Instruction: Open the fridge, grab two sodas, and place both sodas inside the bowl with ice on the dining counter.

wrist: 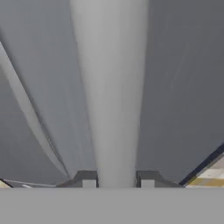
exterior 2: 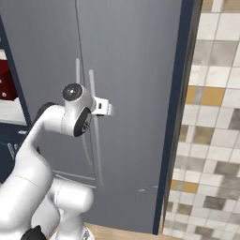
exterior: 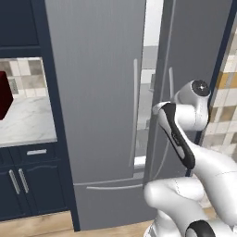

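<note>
The tall grey fridge (exterior: 97, 92) stands right in front of me. Its right door (exterior: 194, 51) is ajar, and a narrow gap (exterior: 149, 69) shows the pale interior. My gripper (wrist: 117, 179) is shut on that door's long silver handle (wrist: 111, 87), which runs up between the two fingertips. From the right base view, the gripper (exterior 2: 99, 107) sits against the handle (exterior 2: 92, 126) at mid height. The left door's handle (exterior: 134, 111) hangs free. The sodas are hidden. The bowl with ice and the dining counter are out of view.
Navy cabinets with a marble counter (exterior: 28, 125) and a dark red object (exterior: 3, 95) lie to the fridge's left. A navy side panel (exterior 2: 180, 117) and a tiled wall (exterior 2: 215, 117) close in on the right. Wooden floor (exterior: 37, 224) runs below.
</note>
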